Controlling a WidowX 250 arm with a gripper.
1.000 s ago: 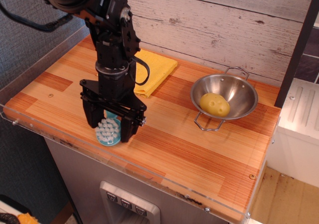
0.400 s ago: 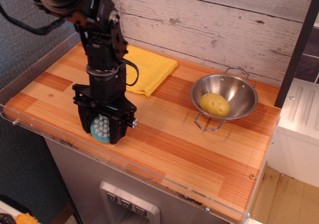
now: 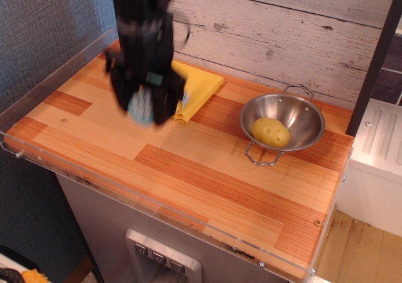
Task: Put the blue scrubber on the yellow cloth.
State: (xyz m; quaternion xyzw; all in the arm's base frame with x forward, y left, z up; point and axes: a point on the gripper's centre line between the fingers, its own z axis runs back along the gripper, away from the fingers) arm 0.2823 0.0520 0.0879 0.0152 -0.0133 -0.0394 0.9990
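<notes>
My gripper (image 3: 143, 105) is shut on the blue scrubber (image 3: 141, 105), whose round head with whitish bristles shows between the black fingers. It hangs in the air well above the wooden counter, blurred by motion. The yellow cloth (image 3: 200, 85) lies folded at the back of the counter, just to the right of and behind the gripper; the arm hides its left part.
A steel bowl (image 3: 304, 114) with wire handles stands at the right and holds a yellow potato-like object (image 3: 270, 132). A clear plastic rim (image 3: 38, 83) edges the wooden counter (image 3: 207, 170). A plank wall rises behind.
The gripper has risen from the front left of the counter with the scrubber in it and moved back and right, toward the cloth.
</notes>
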